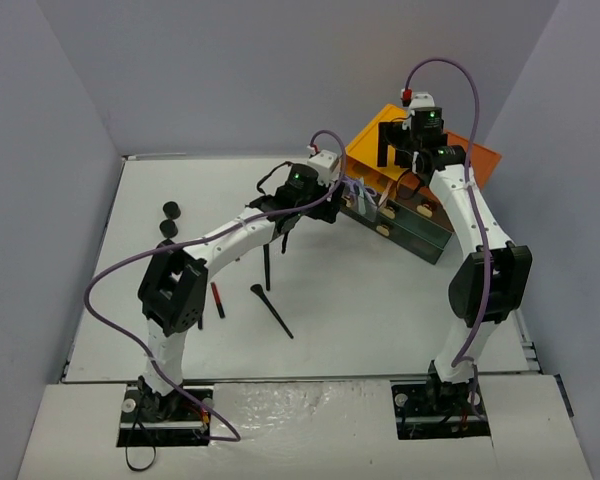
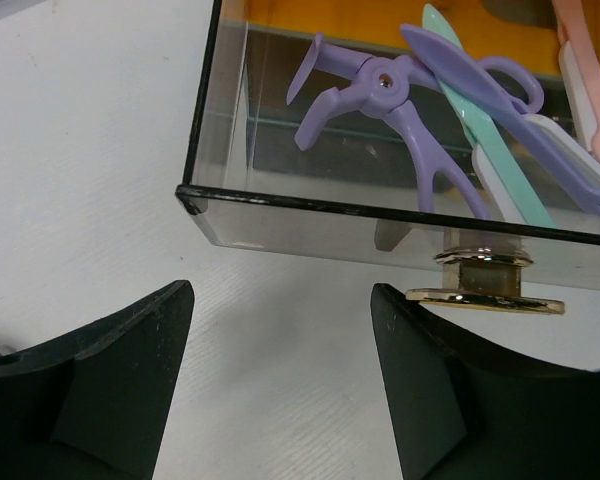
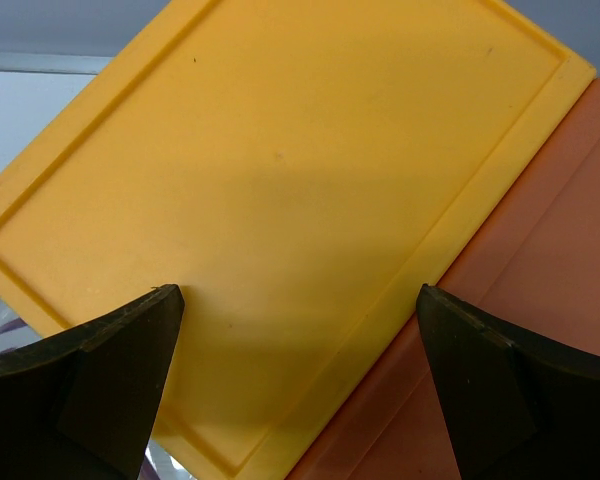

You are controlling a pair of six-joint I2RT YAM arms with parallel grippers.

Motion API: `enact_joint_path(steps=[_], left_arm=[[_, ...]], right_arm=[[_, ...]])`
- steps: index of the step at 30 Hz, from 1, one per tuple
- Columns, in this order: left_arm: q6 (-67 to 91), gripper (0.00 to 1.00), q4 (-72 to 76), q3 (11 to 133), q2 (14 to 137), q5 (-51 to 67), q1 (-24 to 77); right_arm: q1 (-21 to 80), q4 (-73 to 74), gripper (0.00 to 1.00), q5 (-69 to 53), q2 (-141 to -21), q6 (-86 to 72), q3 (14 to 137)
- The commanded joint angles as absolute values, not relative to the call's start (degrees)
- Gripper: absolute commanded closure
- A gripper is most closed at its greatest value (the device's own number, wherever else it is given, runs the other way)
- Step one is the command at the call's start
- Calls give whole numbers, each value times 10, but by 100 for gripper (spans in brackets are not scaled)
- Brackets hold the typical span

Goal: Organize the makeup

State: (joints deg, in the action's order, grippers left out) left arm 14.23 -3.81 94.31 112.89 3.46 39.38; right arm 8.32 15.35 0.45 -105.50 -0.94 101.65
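Two round black jars (image 1: 169, 218) sit at the far left. A black brush (image 1: 271, 310) lies mid-table and another (image 1: 266, 266) lies under my left arm. A red stick (image 1: 218, 298) lies beside the left arm. My left gripper (image 1: 348, 197) (image 2: 280, 335) is open and empty, well above the table just in front of an open smoky drawer (image 2: 310, 205). The drawer holds a purple curler (image 2: 365, 95), a teal stick (image 2: 480, 120) and pink items (image 2: 590, 70). My right gripper (image 1: 396, 150) (image 3: 300, 300) is open and empty above the box's yellow top (image 3: 280, 160).
The orange-topped dark drawer box (image 1: 415, 220) stands at the back right. A gold drawer knob (image 2: 483, 282) sits just beyond my left gripper's right finger (image 2: 450, 390). An orange panel (image 3: 560, 300) adjoins the yellow top. Grey walls enclose the white table (image 1: 380, 310).
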Motion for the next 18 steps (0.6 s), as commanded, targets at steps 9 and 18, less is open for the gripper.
enact_joint_path(steps=[9,18], left_arm=[[200,26,72,1080,1215,5,396],[238,26,73,1146,1255,-2,395]], right_arm=[[89,171,0,-16,-1008,-20,947],[89,171,0,-15,-997,-24,938]])
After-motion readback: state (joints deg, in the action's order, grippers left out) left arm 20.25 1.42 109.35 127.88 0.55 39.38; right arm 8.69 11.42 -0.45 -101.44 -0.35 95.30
